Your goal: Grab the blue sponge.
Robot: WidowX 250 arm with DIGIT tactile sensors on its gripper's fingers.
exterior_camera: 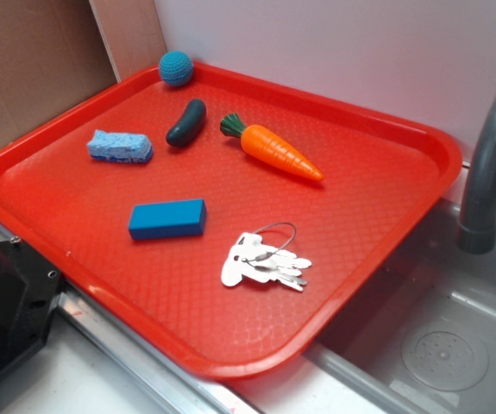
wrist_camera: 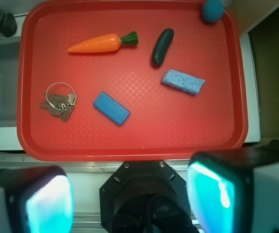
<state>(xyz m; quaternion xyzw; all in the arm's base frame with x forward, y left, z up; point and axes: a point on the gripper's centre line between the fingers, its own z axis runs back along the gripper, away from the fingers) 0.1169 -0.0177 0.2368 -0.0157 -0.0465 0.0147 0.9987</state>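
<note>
The blue sponge (exterior_camera: pixel 120 146) is light blue and porous, lying flat on the left part of the red tray (exterior_camera: pixel 230 366). In the wrist view the sponge (wrist_camera: pixel 183 81) is right of centre on the tray (wrist_camera: pixel 129 153). My gripper (wrist_camera: pixel 129 199) is open and empty, its two cyan pads (wrist_camera: pixel 49 204) wide apart. It hangs high above the robot's black base, outside the tray's near rim and well away from the sponge. The gripper does not show in the exterior view.
Also on the tray: a smooth dark-blue block (wrist_camera: pixel 111 108), a dark green cucumber (wrist_camera: pixel 162 46) close to the sponge, a carrot (wrist_camera: pixel 103 42), a bunch of keys (wrist_camera: pixel 60 102) and a teal crocheted ball (wrist_camera: pixel 212 9) in a corner. A grey faucet (exterior_camera: pixel 489 164) and sink (exterior_camera: pixel 437 345) adjoin the tray.
</note>
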